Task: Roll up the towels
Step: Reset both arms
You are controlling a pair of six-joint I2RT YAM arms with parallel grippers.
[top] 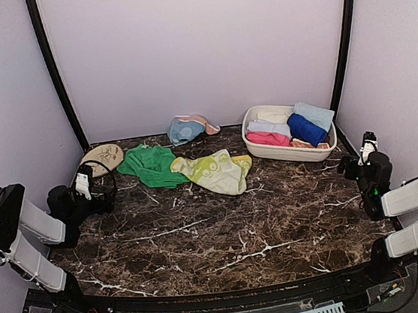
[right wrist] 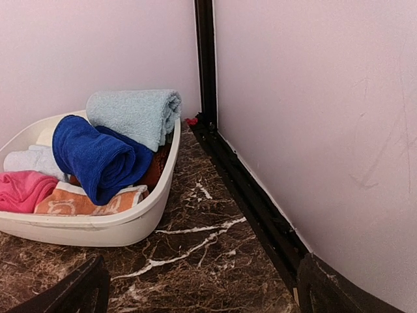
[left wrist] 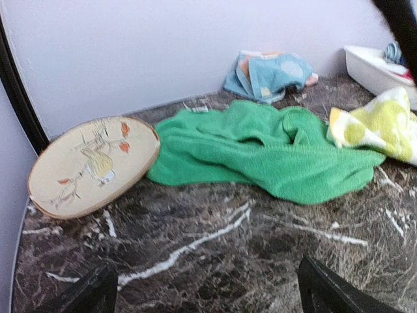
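Three loose: green towel [top: 150, 165], yellow-green towel [top: 215, 172], light blue towel [top: 185, 130]. Left gripper [left wrist: 208, 295] and right gripper [right wrist: 202, 287] gape wide, empty.

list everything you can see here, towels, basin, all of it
green towel: 1, green, loose, back left of the table
patterned towel: 1, yellow-green, loose, touching the green towel's right end
blue towel: 1, light blue with pink-orange, crumpled at the back wall
rolled towels: about six, royal blue, light blue, pink, pale, orange-patterned, in the basin
basin: 1, white, back right
disc: 1, tan with a drawing, back left corner
table: 1, dark brown marble
left tool: 1, black, open, facing the green towel
right tool: 1, black, open, facing the basin
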